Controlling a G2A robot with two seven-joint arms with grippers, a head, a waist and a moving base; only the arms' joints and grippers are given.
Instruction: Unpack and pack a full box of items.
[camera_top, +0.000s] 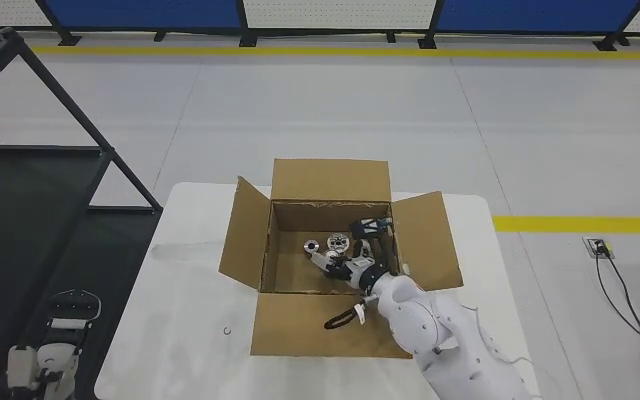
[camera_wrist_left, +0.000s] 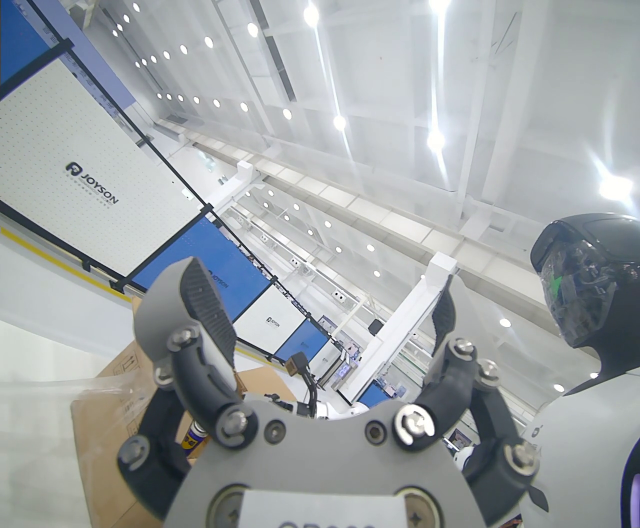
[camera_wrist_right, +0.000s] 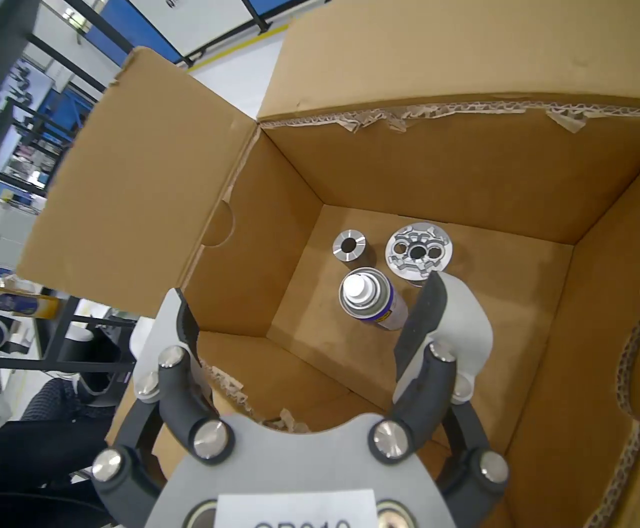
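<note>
We see brown box (camera_wrist_right: 450, 165), flaps open, holding spray can (camera_wrist_right: 367, 300), holed disc (camera_wrist_right: 419, 250), bushing (camera_wrist_right: 348, 246); right gripper (camera_wrist_right: 309, 295), left gripper (camera_wrist_left: 325, 285) both released.

A white rectangular table (camera_top: 190, 300) is set on a pale grey smooth floor (camera_top: 300, 110). The floor is crossed on the far side by a yellow painted line (camera_top: 330, 50), behind which blue and white partition panels (camera_top: 140, 12) are stood in black frames. A black metal tube frame (camera_top: 85, 122) is seen beside a dark floor mat (camera_top: 40, 230). Overhead, a white beamed ceiling (camera_wrist_left: 400, 150) is lit by rows of round lamps (camera_wrist_left: 340, 121).
</note>
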